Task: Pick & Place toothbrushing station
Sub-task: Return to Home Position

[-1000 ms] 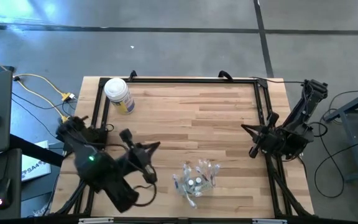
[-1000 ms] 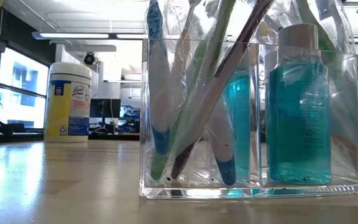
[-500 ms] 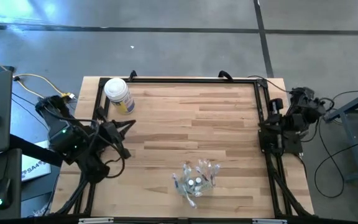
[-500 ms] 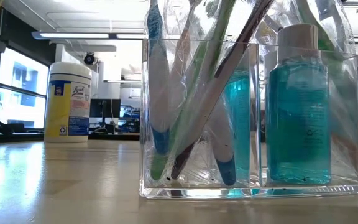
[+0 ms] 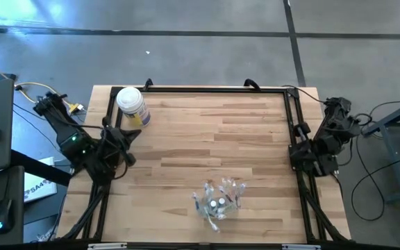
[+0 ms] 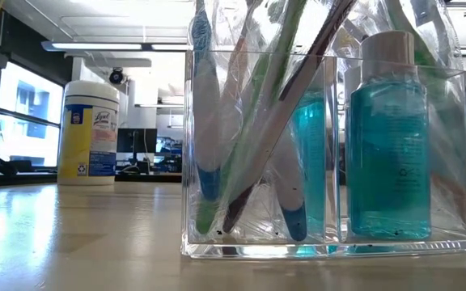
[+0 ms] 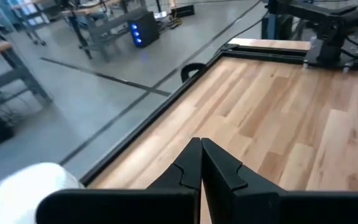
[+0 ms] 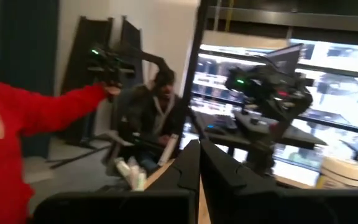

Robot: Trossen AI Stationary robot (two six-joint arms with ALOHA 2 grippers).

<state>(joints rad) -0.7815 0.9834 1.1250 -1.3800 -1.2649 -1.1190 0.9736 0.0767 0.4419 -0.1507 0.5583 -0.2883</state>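
The toothbrushing station (image 5: 219, 200), a clear plastic holder (image 6: 330, 234), stands on its base near the middle of the table's near edge. It holds slanting pastel toothbrushes (image 6: 217, 121) and teal bottles (image 6: 387, 137). No gripper is near it. My left gripper (image 5: 130, 133) is shut and has nothing in it. It hangs at the table's left edge, beside the jar, and its fingertips (image 7: 201, 149) point across the wood. My right gripper (image 5: 301, 130) is also shut with nothing in it (image 8: 199, 146). It hangs at the right edge and points about level toward the left side.
A white-lidded jar with a yellow label (image 5: 132, 105) stands at the far left corner (image 6: 90, 129). A black frame rail (image 5: 214, 88) runs round the table. Bare wood lies between the arms. Beyond the table are a red sleeve (image 8: 17, 118) and a seated person (image 8: 154, 106).
My left gripper has drawn back from the near middle of the table toward the left and far edges, staying shut. My right gripper has pulled back toward the right edge, turned and tipped up from pointing downward to about level. The station has not moved.
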